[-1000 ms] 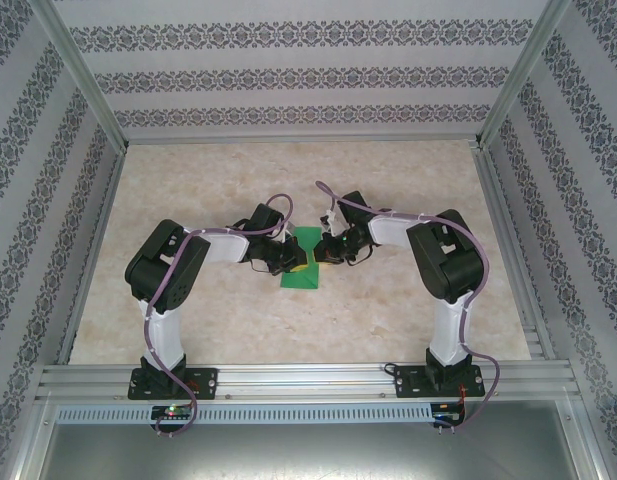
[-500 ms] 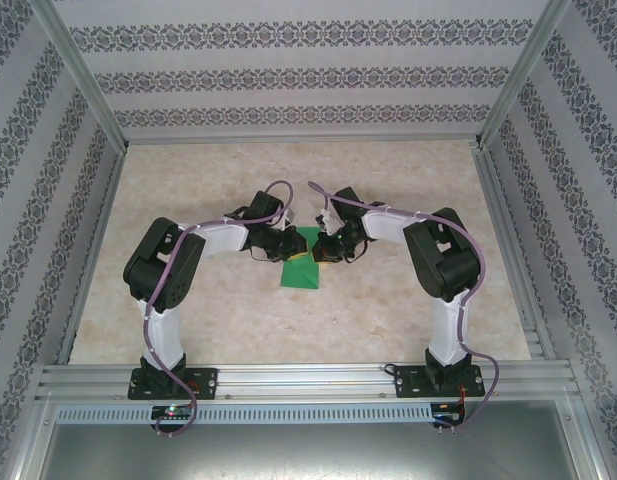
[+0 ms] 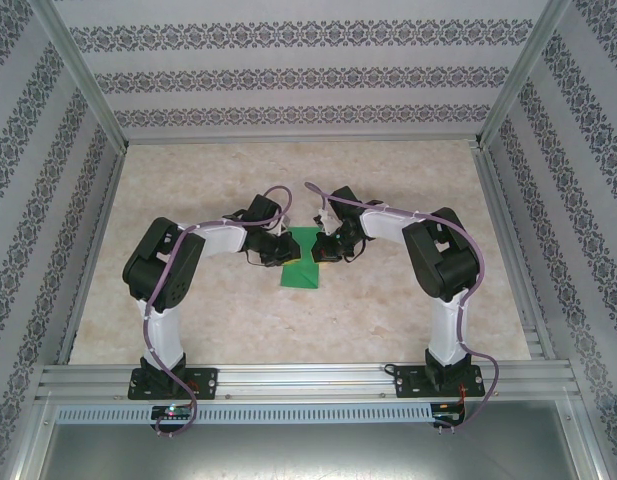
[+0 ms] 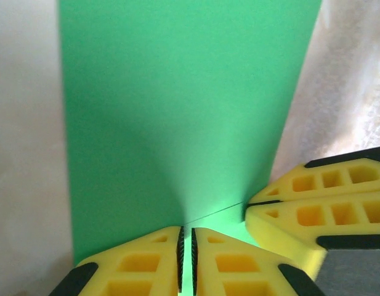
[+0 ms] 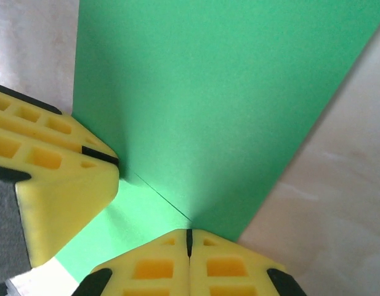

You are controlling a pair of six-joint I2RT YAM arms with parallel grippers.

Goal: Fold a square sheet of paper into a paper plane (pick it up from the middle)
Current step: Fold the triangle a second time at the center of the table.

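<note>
Both arms have edged away from their bases; the left gripper [image 4: 186, 240], fingers a slit apart, and the right gripper [image 5: 190, 237], fingers together, reach down to the thin bright-green square sheet of paper [image 3: 302, 272] at the centre of the marbled tabletop [image 3: 408, 300], seemingly to lift it by its middle.

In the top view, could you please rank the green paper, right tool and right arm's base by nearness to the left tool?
1. Green paper: touching the left tool.
2. Right tool: just across the paper.
3. Right arm's base: near edge, right.
</note>
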